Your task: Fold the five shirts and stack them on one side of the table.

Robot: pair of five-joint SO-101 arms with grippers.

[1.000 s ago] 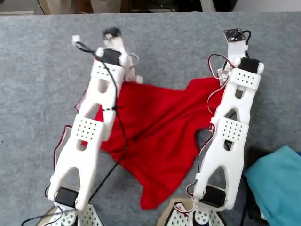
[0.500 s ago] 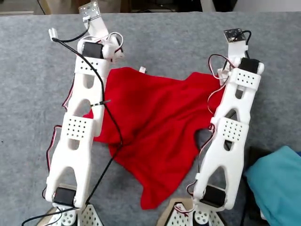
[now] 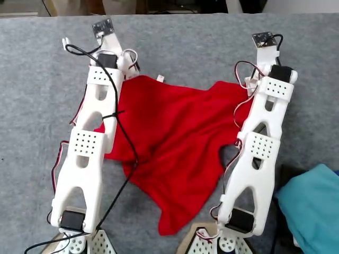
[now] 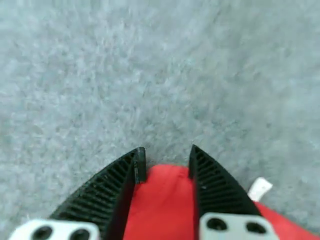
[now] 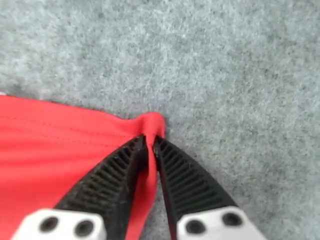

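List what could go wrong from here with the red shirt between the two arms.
The left tool stands open around the edge of the crumpled red fabric shirt; if it lifts before closing, that edge may slip out.
The right tool pinches only a thin corner fold, which a pull might tear free.
The left arm's black cable lies across the shirt and could snag it.

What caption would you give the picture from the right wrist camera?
Right gripper shut on a pinched edge of the red shirt, over the grey table.
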